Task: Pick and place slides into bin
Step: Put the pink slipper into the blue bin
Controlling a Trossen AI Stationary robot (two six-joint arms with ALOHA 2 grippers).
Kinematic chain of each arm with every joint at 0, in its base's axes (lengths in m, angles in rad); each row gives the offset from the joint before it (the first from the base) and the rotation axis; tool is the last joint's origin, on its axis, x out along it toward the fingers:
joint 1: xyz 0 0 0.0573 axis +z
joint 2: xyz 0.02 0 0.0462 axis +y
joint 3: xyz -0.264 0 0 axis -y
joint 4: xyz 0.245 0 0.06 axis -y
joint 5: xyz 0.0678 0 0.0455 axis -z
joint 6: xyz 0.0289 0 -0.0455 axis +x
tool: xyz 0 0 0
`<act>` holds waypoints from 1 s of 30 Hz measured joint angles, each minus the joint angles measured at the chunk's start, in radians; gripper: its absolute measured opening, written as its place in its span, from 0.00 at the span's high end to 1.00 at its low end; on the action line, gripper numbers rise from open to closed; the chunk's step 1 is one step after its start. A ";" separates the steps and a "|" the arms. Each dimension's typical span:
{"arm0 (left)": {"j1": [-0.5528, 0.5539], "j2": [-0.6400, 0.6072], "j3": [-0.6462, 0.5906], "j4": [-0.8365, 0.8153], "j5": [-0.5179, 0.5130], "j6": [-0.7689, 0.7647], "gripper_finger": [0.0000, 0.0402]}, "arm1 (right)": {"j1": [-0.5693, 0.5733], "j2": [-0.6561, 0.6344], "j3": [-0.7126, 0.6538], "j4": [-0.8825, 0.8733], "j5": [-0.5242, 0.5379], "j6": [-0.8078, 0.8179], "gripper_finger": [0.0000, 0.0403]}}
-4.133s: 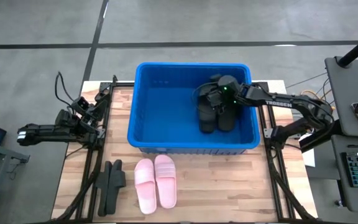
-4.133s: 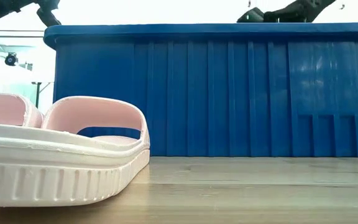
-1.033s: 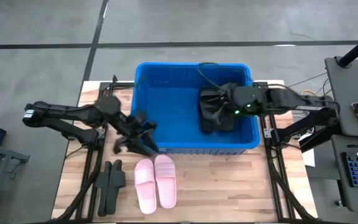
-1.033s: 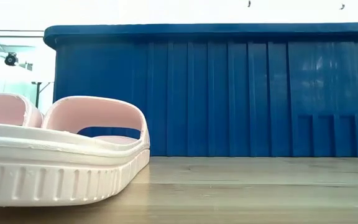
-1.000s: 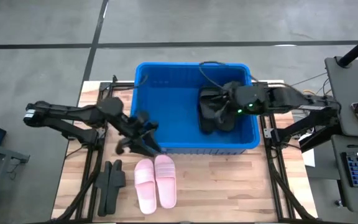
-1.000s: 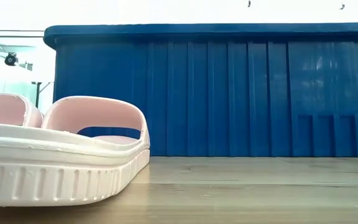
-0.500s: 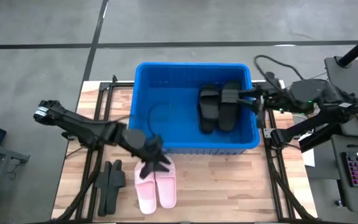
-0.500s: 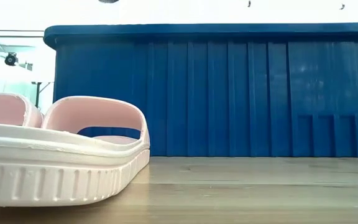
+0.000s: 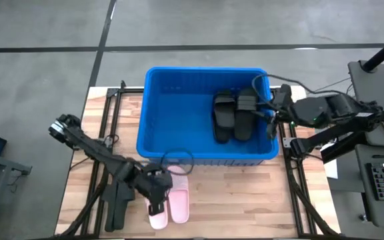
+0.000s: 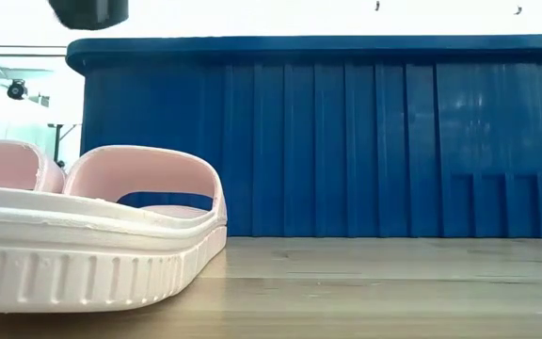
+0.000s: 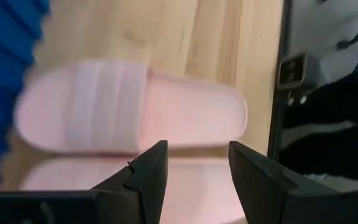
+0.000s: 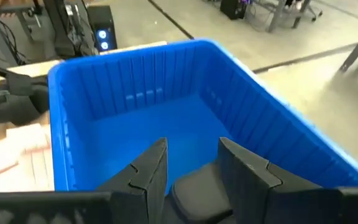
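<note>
Left gripper (image 9: 157, 198), fingers spread and empty, hovers directly over the pink slides (image 9: 177, 204), which lie side by side on the table at 6 o'clock from the bin (image 9: 153, 120), long axes running 12–6. Left arm is nearer. Right gripper (image 9: 270, 110), spread too, sits at the bin's 3 o'clock rim beside the black slides (image 9: 234, 116) inside.

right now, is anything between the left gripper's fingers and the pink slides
Nothing. In the left wrist view the open left gripper hangs over the pink slides with clear air between; the high view agrees.
</note>
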 joint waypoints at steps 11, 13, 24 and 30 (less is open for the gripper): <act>-0.124 0.161 -0.002 -0.207 -0.025 -0.134 0.62 | 0.000 -0.001 -0.078 0.002 0.000 0.033 0.67; -0.132 0.191 -0.003 -0.259 -0.027 -0.186 0.62 | 0.000 -0.001 -0.079 0.002 0.000 0.033 0.67; -0.143 0.317 -0.001 -0.283 -0.041 -0.209 0.62 | 0.000 -0.016 -0.079 0.002 0.000 0.033 0.67; -0.148 0.322 0.045 -0.307 -0.080 -0.329 0.62 | 0.000 -0.026 -0.079 0.002 0.000 0.033 0.67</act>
